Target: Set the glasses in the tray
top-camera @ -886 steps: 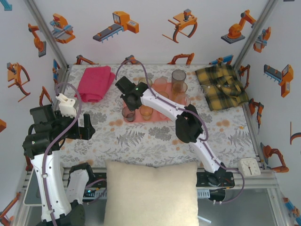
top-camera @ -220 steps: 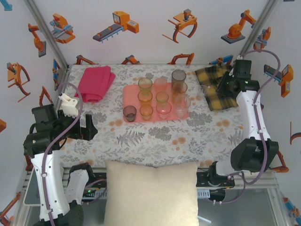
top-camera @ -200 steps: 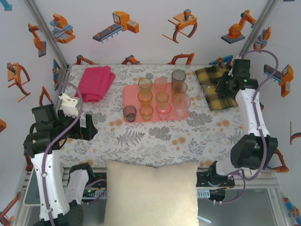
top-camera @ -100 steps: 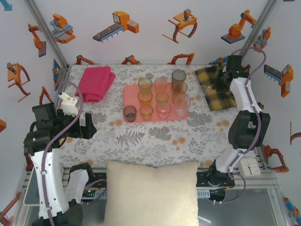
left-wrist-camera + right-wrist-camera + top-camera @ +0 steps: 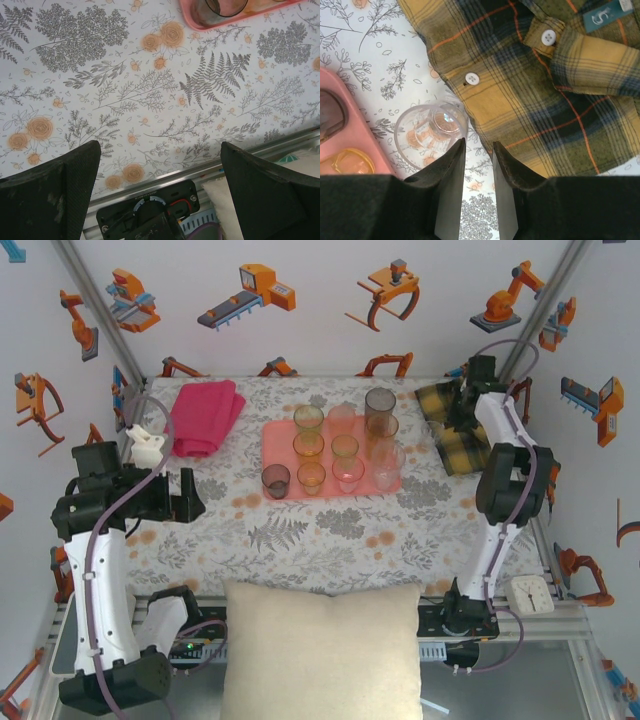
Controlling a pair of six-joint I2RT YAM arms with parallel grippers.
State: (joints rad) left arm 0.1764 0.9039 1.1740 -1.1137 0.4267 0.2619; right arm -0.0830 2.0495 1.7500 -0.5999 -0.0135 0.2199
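Glasses (image 5: 308, 446) mostly stand in the tray (image 5: 360, 125), but one clear glass (image 5: 431, 132) stands outside, between its rim and the plaid shirt (image 5: 545, 100), where the right gripper (image 5: 477, 145), empty with jaws barely parted beside it, could topple it or snag fabric.

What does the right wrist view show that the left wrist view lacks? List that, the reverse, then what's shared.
Right wrist: plaid shirt, a clear glass standing on the tablecloth beside it, right gripper narrowly open. Left wrist: left gripper wide open, the table's metal edge, a pillow corner. Shared: the floral tablecloth, a pink tray corner.
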